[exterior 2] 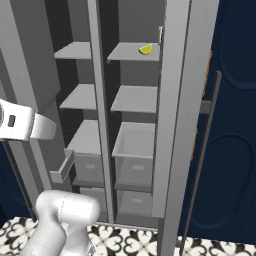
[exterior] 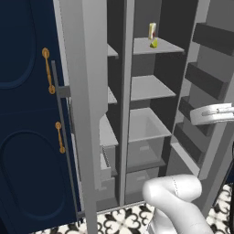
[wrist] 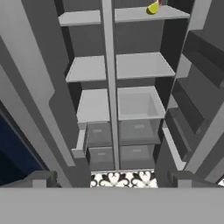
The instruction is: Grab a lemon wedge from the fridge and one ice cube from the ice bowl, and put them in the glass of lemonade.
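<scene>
The fridge (exterior: 137, 114) stands with both doors swung wide, its grey interior split by a vertical divider into a left and a right column. On the top right shelf (exterior: 157, 45) lies one lemon wedge (exterior: 154, 44), yellow-green, close to the shelf's front right part. Just behind it, touching or nearly so, stands one slim pale-yellow container (exterior: 152, 30), upright. From the right base view the wedge (exterior 2: 146, 49) sits near the shelf's right end, with the container (exterior 2: 160, 35) partly hidden by the door edge. In the hand view the wedge (wrist: 153, 8) shows at the very top, on that same shelf.

Below it the right column has one more bare shelf, then an open-topped grey bin (exterior: 146, 125) with nothing visible inside, then one closed drawer. The left column has three shelves and two drawers, nothing visible on them. The right door carries several dark shelves on its inner face.

The fingers (wrist: 111, 178) stand wide apart, their two tips low in the hand view, holding nothing, well below and away from the wedge. Navy cabinets (exterior: 27, 114) with two gold handles flank the fridge; the patterned floor (exterior: 123, 221) shows beneath.
</scene>
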